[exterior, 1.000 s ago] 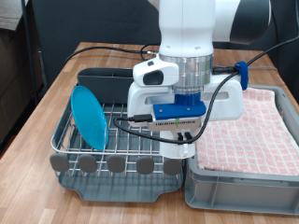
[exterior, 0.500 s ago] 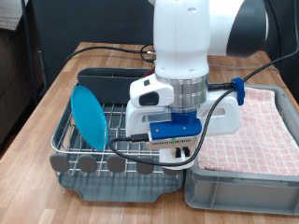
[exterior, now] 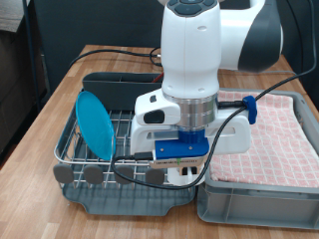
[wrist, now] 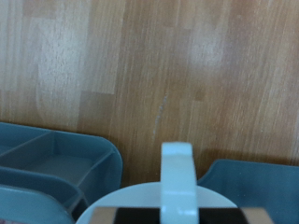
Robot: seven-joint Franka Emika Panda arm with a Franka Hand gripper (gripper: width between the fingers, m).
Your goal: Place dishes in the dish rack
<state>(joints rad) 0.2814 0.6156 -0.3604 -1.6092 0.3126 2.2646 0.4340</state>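
Exterior view shows us the big white arm bent low over the rack [exterior: 138, 133]. Its end effector [exterior: 184, 171] is down at the front corner of the rack, on the exterior view's right, just beside the crate [exterior: 254, 204] with the pink cloth. The blue plate [exterior: 96, 123] already stands on its edge in the rack, at the exterior view's left.

In the wrist view we see the white mug [wrist: 177, 191] very close to the camera, with its handle sticking up, and the wood table [wrist: 159, 75] behind it. The end effector is still squeezing the mug and has not let go. We do not see the spoon.

We think the mug is going into the rack now. To do it well, we should go slowly, keep the mug straight, and not bump the crate or the plate.
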